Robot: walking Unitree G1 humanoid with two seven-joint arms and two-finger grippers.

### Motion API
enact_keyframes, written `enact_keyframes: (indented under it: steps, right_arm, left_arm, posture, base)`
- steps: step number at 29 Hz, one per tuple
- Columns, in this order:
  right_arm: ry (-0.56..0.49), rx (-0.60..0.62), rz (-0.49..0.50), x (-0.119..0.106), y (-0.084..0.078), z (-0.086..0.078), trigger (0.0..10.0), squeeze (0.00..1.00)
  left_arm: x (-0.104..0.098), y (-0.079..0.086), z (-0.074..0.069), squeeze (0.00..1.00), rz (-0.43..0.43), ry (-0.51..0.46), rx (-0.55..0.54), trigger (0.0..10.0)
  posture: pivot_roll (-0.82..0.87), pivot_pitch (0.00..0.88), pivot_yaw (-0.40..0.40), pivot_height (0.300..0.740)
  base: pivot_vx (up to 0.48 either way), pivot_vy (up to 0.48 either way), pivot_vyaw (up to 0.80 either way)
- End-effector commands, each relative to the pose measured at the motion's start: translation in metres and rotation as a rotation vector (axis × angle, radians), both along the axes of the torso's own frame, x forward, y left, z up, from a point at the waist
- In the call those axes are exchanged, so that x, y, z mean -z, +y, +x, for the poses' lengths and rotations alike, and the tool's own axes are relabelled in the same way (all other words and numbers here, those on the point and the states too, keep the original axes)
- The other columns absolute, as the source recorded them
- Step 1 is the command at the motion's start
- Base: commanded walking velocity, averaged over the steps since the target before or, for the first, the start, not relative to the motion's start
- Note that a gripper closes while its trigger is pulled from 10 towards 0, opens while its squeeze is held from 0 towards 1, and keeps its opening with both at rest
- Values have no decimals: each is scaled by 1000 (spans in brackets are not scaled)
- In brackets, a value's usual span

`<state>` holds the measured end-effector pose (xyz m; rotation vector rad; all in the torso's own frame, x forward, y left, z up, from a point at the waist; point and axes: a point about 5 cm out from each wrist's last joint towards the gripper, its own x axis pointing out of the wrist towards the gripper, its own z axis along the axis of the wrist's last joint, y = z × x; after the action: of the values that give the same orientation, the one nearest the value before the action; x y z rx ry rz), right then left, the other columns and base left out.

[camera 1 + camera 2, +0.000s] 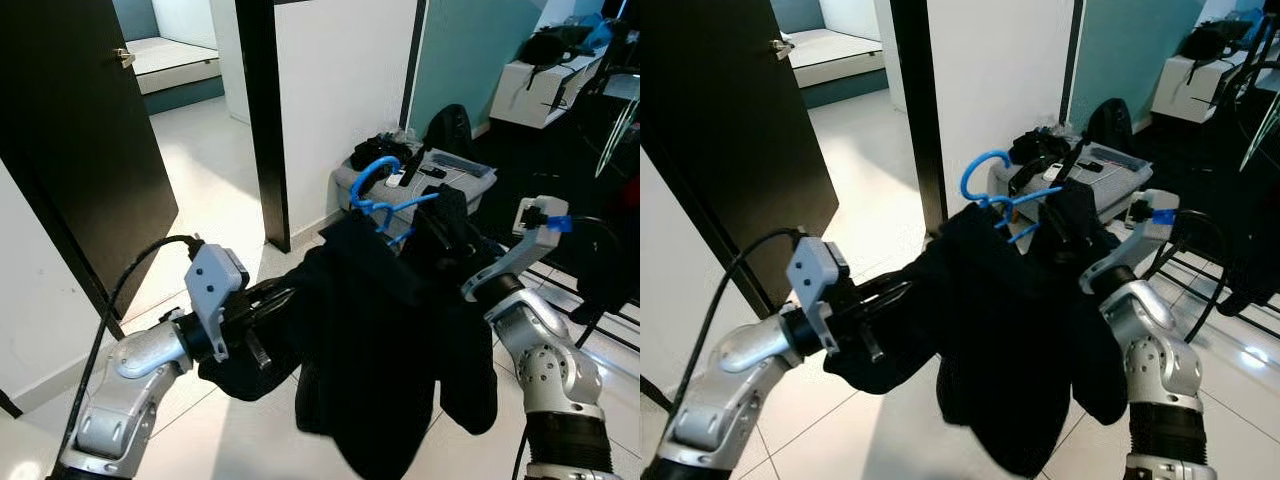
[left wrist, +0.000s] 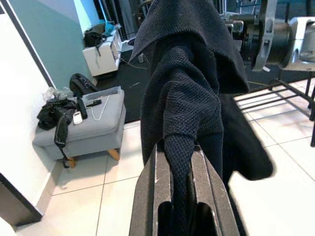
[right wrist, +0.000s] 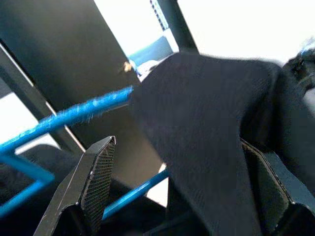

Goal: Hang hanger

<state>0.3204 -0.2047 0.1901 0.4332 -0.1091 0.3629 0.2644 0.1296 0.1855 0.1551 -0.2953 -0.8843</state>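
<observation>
A black knitted sweater (image 1: 380,340) hangs only partly on a blue hanger (image 1: 375,178), held in the air in front of me. The hanger's hook stands up above the collar. My left gripper (image 1: 265,300) is shut on a fold of the sweater's sleeve at the left side; the left wrist view shows the knit pinched between its fingers (image 2: 152,182). My right gripper (image 1: 437,225) is at the hanger's right shoulder, closed over the blue bar and the cloth on it. In the right wrist view the blue hanger (image 3: 74,118) and the sweater (image 3: 206,123) lie between the two fingers.
A grey ottoman (image 1: 470,185) with a bag and small items stands behind the sweater, by the white wall with a black door frame (image 1: 262,120). An open dark door (image 1: 70,150) is on the left. A black metal rack (image 1: 600,300) is on the right.
</observation>
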Motion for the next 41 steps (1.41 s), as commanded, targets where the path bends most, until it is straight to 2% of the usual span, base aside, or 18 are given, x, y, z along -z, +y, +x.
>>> enact_keyframes:
  steps: [1, 7, 13, 14, 15, 16, 33, 35, 41]
  right_arm:
    - [43, -47, -30, 9, 8, -4, 10000, 0]
    - [110, -24, -49, 21, 3, -7, 10000, 0]
    - [121, 37, -3, 21, -6, -7, 10000, 0]
    - [113, 43, 16, 19, -7, -7, 6784, 0]
    - [100, 47, 50, 16, -9, -7, 4824, 0]
    - [82, 51, 80, 13, -10, -8, 0, 0]
    - [55, 25, 93, 4, -4, -7, 0, 0]
    - [43, 27, 84, -1, -6, -4, 0, 0]
    - [35, 30, 76, -4, -8, -3, 0, 0]
  left_arm:
    - [-15, -4, -2, 0, -26, -59, 7, 10000]
    - [-17, -3, -2, 0, -31, -64, -4, 10000]
    - [-17, -2, -2, 0, -27, -64, -18, 10000]
    - [-17, -2, -2, 0, -26, -62, -19, 10000]
    - [-17, -2, -1, 0, -25, -61, -20, 10000]
    - [-17, -2, -1, 0, -24, -59, -21, 10000]
    - [-15, -6, -4, 0, -12, -50, -8, 10000]
    - [-11, -3, -6, 0, 39, -42, 5, 10000]
    - [-9, -1, -7, 0, 72, -37, 13, 10000]
  posture:
    - [-90, 0, 26, 740]
    - [-87, 0, 24, 740]
    - [-91, 0, 30, 740]
    - [-91, 0, 30, 740]
    - [-91, 0, 29, 740]
    - [-91, 0, 29, 740]
    - [-89, 0, 24, 740]
    - [-91, 0, 24, 740]
    - [-91, 0, 24, 740]
  base:
    - [0, 0, 0]
    - [0, 0, 0]
    - [0, 0, 0]
    - [0, 0, 0]
    - [0, 0, 0]
    - [0, 0, 0]
    - [0, 0, 0]
    - [0, 0, 0]
    - [0, 0, 0]
